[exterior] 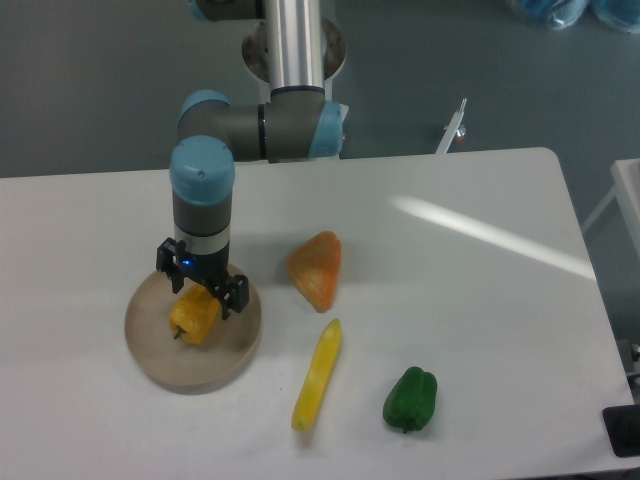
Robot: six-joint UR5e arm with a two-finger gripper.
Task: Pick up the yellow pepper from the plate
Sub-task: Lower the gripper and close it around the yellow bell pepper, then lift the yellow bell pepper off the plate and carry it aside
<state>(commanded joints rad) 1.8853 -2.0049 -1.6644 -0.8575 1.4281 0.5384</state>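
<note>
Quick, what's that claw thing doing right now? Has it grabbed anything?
Gripper: open, fingers on either side of the yellow pepper on the plate, nothing grabbed yet.

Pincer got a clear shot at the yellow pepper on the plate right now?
Probably yes. The pincer hangs open over the yellow pepper on the plate, with nothing between them. The orange wedge lies off the plate, to the side.

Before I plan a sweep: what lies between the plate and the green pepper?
In the camera view, only the long yellow chili lies between the plate and the green pepper.
</note>
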